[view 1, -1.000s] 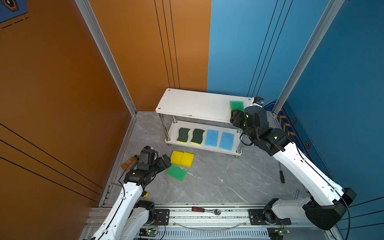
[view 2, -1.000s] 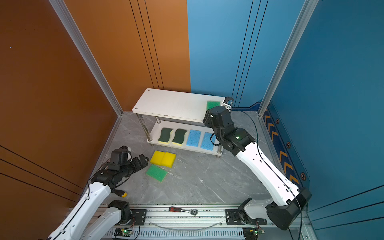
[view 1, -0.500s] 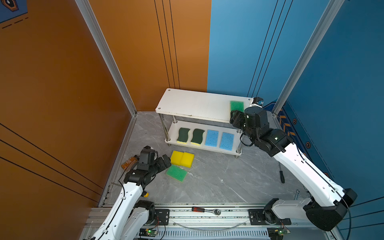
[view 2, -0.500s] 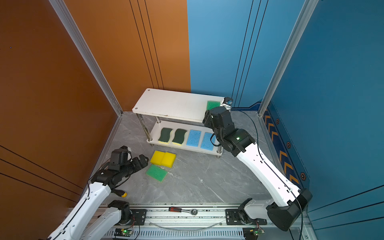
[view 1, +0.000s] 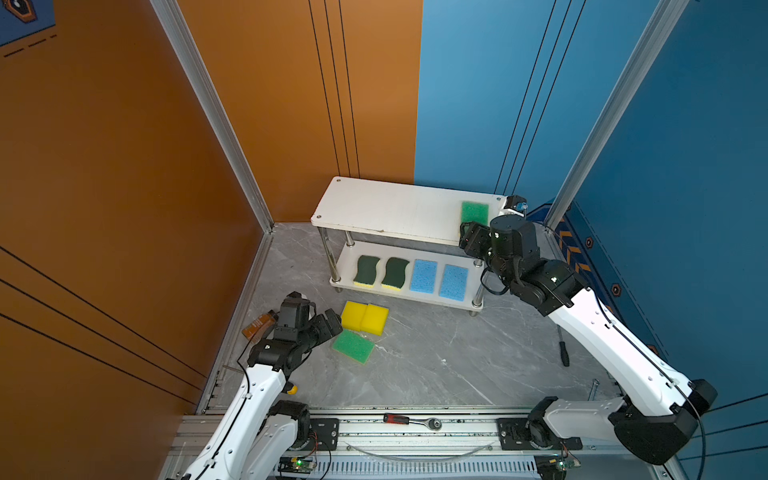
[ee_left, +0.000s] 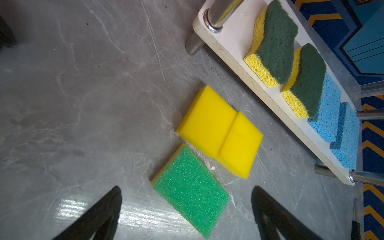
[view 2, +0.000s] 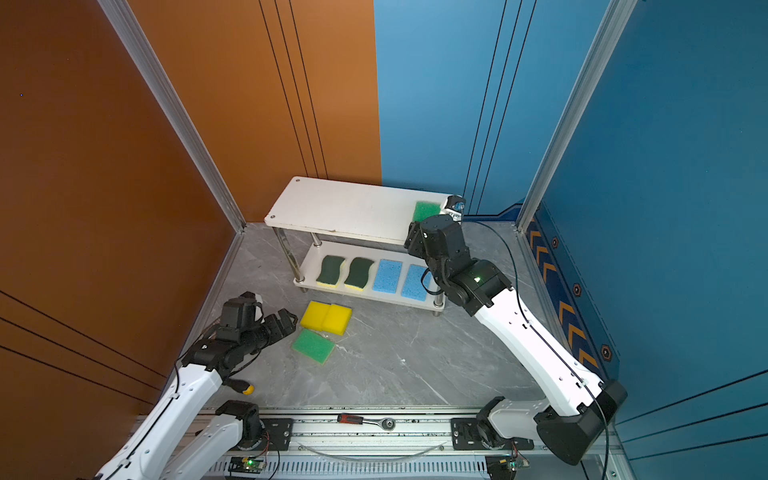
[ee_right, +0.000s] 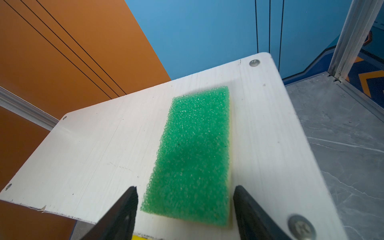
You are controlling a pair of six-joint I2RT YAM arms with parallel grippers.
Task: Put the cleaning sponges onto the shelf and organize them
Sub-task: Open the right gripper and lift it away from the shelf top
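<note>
The shelf (view 1: 395,208) stands at the back, two white boards on metal posts. A light-green sponge (view 1: 474,212) (ee_right: 193,155) lies flat at the top board's right end. My right gripper (view 1: 471,237) (ee_right: 185,188) is open at its near end, one finger on each side, with gaps. On the lower board lie two dark-green sponges (view 1: 366,270) and two blue sponges (view 1: 424,275). Two yellow sponges (view 1: 363,316) (ee_left: 218,133) and a second light-green sponge (view 1: 353,345) (ee_left: 190,193) lie on the floor. My left gripper (view 1: 328,322) (ee_left: 186,188) hangs open over that sponge's near end.
A brown bottle (view 1: 258,325) lies by the left wall behind my left arm. A yellow-handled screwdriver (view 2: 243,387) is under that arm. A black screwdriver (view 1: 563,353) lies at the right and a ratchet (view 1: 409,420) on the front rail. Walls close in behind the shelf.
My right gripper's jaws have parted a little around the light-green sponge on the top board. The left arm and the other sponges have not moved.
</note>
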